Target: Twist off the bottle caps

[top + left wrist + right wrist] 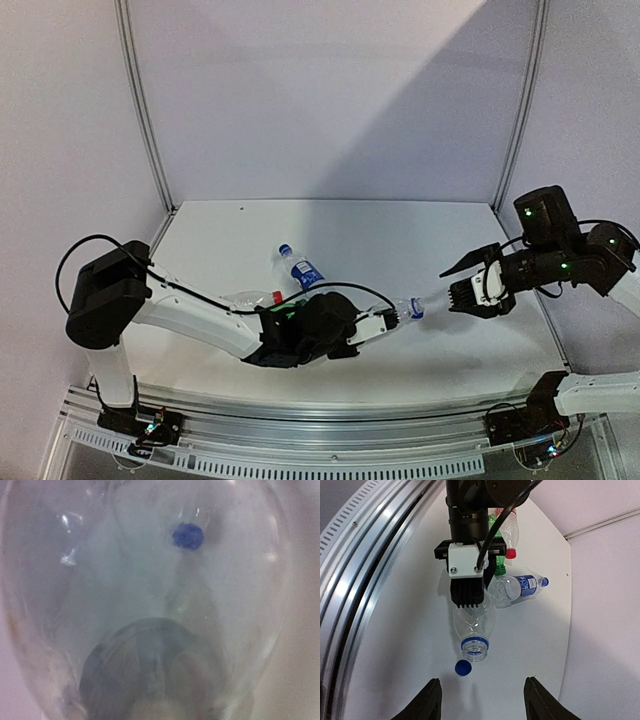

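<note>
The left pincer is pinching the clear bottle by its body and holds it out lengthways, with the mouth aimed at the right pincer. The right pincer is spread, with nothing between its fingers. The neck is bare. The blue cap is already off and lies on the surface just below the bottle mouth, between the two pincers and a little to one side of the right pincer's line of approach.

The loose cap looks like the first hazard. It is round and light, so a brush from either pincer or from the bottle coming down would probably send it rolling, perhaps toward the near rail. A bottle set down on top of it would rock.

The bottle wall looks thin. Too hard a squeeze would buckle it, and too slack a one would let it slip or swing.

Behind the left pincer lie the blue-labelled bottle, the red-capped bottle and the green bottle, all close together. Reaching for one is likely to nudge its neighbours, and their round bodies would roll. The green bottle's cap is hidden behind the left pincer, so I cannot tell which way it faces.
</note>
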Action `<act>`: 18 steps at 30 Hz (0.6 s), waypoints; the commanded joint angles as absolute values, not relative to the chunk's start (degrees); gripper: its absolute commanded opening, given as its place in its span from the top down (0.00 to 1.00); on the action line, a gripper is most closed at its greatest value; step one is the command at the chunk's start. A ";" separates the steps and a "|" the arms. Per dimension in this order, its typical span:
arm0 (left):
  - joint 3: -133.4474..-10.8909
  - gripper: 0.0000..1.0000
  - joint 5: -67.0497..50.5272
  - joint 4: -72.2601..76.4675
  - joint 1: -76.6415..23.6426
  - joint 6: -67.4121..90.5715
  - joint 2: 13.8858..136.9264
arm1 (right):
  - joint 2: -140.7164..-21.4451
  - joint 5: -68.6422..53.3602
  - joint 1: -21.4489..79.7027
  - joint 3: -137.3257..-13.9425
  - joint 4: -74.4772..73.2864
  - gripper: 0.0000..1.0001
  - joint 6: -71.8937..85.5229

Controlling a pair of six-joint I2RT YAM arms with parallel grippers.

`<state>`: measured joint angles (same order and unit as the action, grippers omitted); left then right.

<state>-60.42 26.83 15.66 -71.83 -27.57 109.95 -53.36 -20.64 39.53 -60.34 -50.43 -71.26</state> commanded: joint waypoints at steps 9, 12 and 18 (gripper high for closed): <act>-59.76 0.73 28.97 18.37 -71.60 -26.37 108.33 | -56.63 -37.41 32.29 -60.53 -51.14 0.44 -49.19; -59.69 0.73 28.44 18.33 -71.29 -25.53 108.15 | -57.89 -39.27 30.99 -61.78 -49.92 0.44 -45.16; -59.59 0.70 27.01 20.46 -70.37 -20.55 107.56 | -60.24 -40.73 27.27 -60.76 -34.66 0.44 -25.00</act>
